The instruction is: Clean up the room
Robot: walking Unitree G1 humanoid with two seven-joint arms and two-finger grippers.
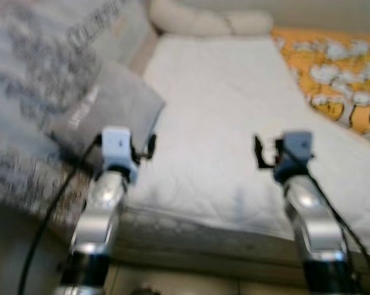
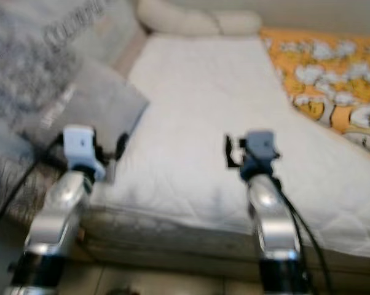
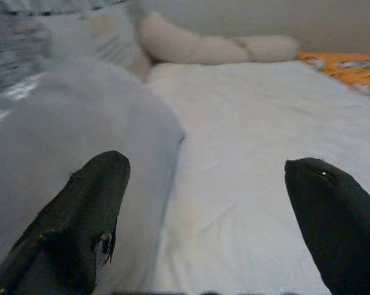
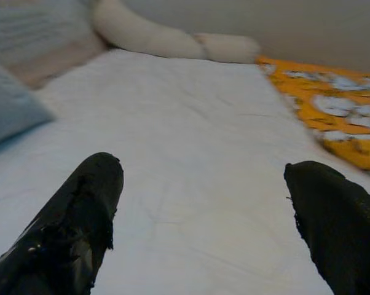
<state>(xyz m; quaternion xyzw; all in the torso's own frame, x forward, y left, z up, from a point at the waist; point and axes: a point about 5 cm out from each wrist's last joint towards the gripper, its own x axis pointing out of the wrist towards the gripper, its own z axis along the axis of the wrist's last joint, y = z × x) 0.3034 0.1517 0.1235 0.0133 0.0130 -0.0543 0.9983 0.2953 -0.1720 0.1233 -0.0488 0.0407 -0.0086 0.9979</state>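
Both pincers hang released over the near edge of the bed [image 1: 222,123], which stretches ahead of them. An orange patterned blanket [image 1: 332,74] lies beyond the right pincer [image 4: 203,203]; the grey pillow [image 1: 117,104] sits just ahead of the left pincer [image 3: 203,209], one finger over it. Risk, as a judgement: closing on loose pillow fabric could let it slip and drag off the edge.
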